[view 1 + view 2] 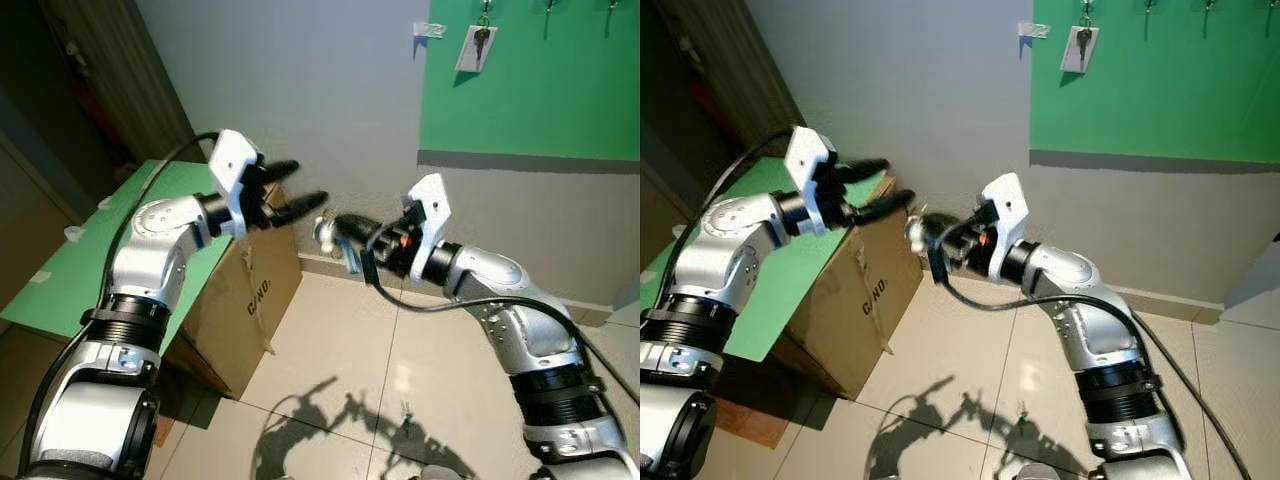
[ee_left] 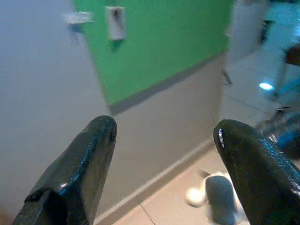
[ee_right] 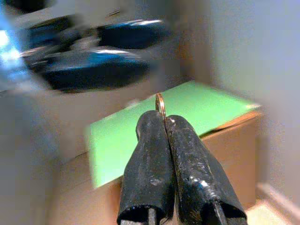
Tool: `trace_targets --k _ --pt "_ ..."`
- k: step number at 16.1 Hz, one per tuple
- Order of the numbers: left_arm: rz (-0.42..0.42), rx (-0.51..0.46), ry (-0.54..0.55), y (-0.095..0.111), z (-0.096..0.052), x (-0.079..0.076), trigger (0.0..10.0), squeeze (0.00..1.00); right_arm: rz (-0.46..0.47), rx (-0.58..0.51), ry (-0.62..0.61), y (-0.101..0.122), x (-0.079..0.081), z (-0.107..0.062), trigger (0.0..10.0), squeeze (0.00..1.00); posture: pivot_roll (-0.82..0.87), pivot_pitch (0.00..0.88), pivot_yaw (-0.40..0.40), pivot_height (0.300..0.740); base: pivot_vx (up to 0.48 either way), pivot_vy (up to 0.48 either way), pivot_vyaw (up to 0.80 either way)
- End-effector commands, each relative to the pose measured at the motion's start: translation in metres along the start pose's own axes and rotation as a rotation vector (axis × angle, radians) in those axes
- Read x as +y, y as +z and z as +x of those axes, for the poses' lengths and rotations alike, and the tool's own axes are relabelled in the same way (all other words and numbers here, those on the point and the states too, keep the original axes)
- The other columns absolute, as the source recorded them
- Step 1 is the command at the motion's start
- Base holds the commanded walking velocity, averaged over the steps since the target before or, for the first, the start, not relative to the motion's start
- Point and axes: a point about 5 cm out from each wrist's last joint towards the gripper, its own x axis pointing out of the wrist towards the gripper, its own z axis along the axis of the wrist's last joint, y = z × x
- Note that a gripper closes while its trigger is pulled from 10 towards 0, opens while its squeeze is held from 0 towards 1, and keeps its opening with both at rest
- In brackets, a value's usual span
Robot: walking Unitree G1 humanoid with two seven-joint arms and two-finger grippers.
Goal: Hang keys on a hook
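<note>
Keys (image 1: 335, 240): ring pinched between closed fingers of right gripper (image 3: 161, 123). Left gripper (image 1: 290, 195) spread, just beside. Step: handover, apparently. Next: carry to hooks (image 1: 548, 8) above.

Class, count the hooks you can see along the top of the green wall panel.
3. One hook holds a key with a white tag; two more sit to its right. Others may lie beyond the frame.

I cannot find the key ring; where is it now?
The key ring is pinched in the right gripper, mid-air facing the open left gripper, beside the box.
</note>
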Motion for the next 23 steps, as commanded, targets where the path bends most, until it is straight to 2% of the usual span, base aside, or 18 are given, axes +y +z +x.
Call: trace_targets --k 1,3,6,7,9,10,11,13,14,16,18,19,23 --pt "-0.035 0.003 0.109 -0.009 -0.009 0.007 10.0 1.00 -0.034 -0.001 -0.162 -0.007 -0.014 -0.004 0.0 0.00 -0.26 0.000 0.180 0.740 0.000 0.000 0.00" --pt "-0.107 -0.002 0.219 -0.027 -0.019 0.002 10.0 1.00 -0.051 -0.014 -0.370 -0.018 -0.030 -0.016 0.0 0.00 -0.26 0.000 0.180 0.740 0.000 0.000 0.00" --pt "-0.185 0.019 0.348 -0.054 -0.036 -0.009 10.0 1.00 -0.085 -0.018 -0.517 -0.033 -0.037 -0.037 0.0 0.00 -0.24 0.000 0.171 0.740 0.000 0.000 0.00" --pt "-0.207 0.023 0.407 -0.061 -0.040 -0.013 10.0 0.00 -0.098 -0.023 -0.570 -0.038 -0.039 -0.043 0.0 0.00 -0.24 0.000 0.171 0.740 0.000 0.000 0.00" --pt "-0.201 0.025 0.507 -0.069 -0.045 -0.018 10.0 0.00 -0.118 -0.031 -0.644 -0.046 -0.042 -0.051 0.0 0.00 -0.24 0.000 0.168 0.740 0.000 0.000 0.00" --pt "-0.184 0.024 0.608 -0.076 -0.051 -0.027 10.0 0.00 -0.155 -0.039 -0.695 -0.053 -0.040 -0.060 0.0 0.00 -0.23 0.000 0.164 0.740 0.000 0.000 0.00" --pt "-0.178 0.025 0.623 -0.077 -0.052 -0.029 10.0 0.00 -0.162 -0.040 -0.701 -0.054 -0.040 -0.062 0.0 0.00 -0.23 0.000 0.164 0.740 0.000 0.000 0.00" --pt "-0.146 0.058 0.629 -0.086 -0.053 -0.047 10.0 0.00 -0.177 -0.036 -0.710 -0.064 -0.035 -0.069 0.0 0.00 -0.23 0.000 0.163 0.740 0.000 0.000 0.00" --pt "-0.089 0.086 0.617 -0.098 -0.060 -0.070 10.0 0.00 -0.177 -0.017 -0.714 -0.075 -0.029 -0.077 0.0 0.00 -0.23 0.000 0.158 0.740 0.000 0.000 0.00" --pt "-0.103 0.117 0.643 -0.116 -0.076 -0.090 10.0 0.00 -0.121 0.006 -0.760 -0.093 -0.020 -0.091 0.0 0.00 -0.24 0.000 0.146 0.740 0.000 0.000 0.00" --pt "-0.144 0.127 0.655 -0.122 -0.076 -0.092 10.0 0.00 -0.117 0.038 -0.754 -0.108 -0.011 -0.092 0.0 0.00 -0.24 0.000 0.152 0.740 0.000 0.000 0.00" --pt "-0.152 0.106 0.650 -0.117 -0.069 -0.085 10.0 0.00 -0.120 0.040 -0.750 -0.108 -0.013 -0.089 0.0 0.00 -0.24 0.000 0.147 0.740 0.000 0.000 0.00" --pt "-0.108 0.060 0.635 -0.107 -0.059 -0.080 10.0 0.00 -0.142 0.017 -0.741 -0.102 -0.019 -0.087 0.0 0.00 -0.25 0.000 0.148 0.740 0.000 -0.080 0.00"
